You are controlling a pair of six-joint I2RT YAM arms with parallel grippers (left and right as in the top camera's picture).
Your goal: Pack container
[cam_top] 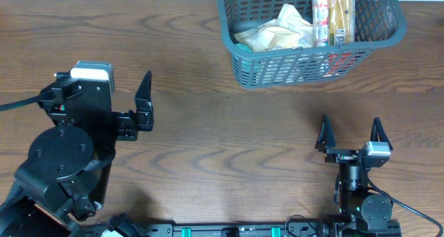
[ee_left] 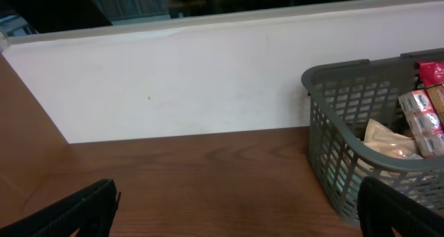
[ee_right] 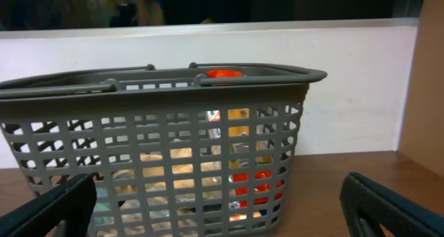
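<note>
The container (cam_top: 244,69), a grey-blue slotted basket, stands at the table's far edge, right of centre, with snack packets (cam_top: 277,32) inside. It also fills the right wrist view (ee_right: 173,126) and shows at the right of the left wrist view (ee_left: 333,126). My left gripper (cam_top: 144,102) stands open at the left, well away from the basket, nothing between its fingers (ee_left: 83,209). My right gripper (cam_top: 350,133) is open near the front right, facing the basket's near wall, with nothing between its fingers (ee_right: 388,202).
A white wall (ee_left: 173,84) runs along the back of the table. Bare wooden tabletop (cam_top: 229,140) lies between the two arms and in front of the basket.
</note>
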